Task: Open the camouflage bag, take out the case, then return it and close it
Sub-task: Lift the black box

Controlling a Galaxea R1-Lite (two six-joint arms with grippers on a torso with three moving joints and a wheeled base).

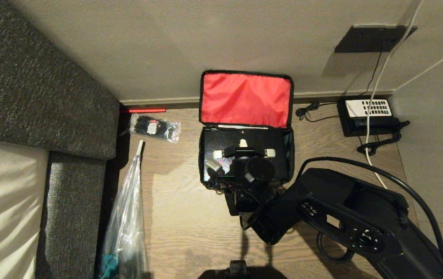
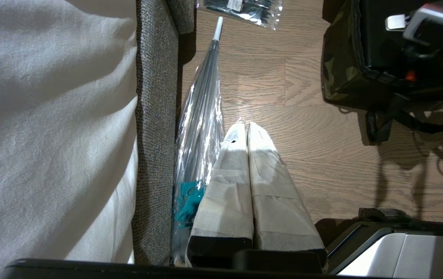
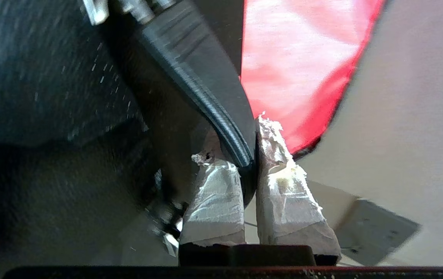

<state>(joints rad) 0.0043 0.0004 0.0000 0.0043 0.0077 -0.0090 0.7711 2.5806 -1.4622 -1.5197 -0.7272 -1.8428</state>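
Two things matter for handling here — the soft camouflage bag (image 1: 246,155) and the rigid case (image 1: 221,164) sitting inside it. The bag stands on the wooden floor (image 1: 175,217) against the far wall, lid thrown back so its red lining (image 1: 244,99) faces up. The case lies in the open compartment, black and sparkly, its handle (image 3: 206,89) on pale mounts facing upward.

The right gripper (image 3: 249,155) reaches into the bag from the near side, and its taped fingers (image 3: 215,193) are closed on the black handle, one finger on each side of the bar. That looks like the right place to hold: the handle is stiff and ribbed, while the case's flat faces offer nothing to pinch. I judge the case hard and fairly weighty, likely to swing beneath a thin handle, so a slow straight lift seems wise. The bag's walls are limp and may drag upward with the case.

The left gripper (image 2: 248,128) hangs idle over the floor to the left, beside a plastic-wrapped umbrella (image 2: 202,116), fingers pressed together and empty.
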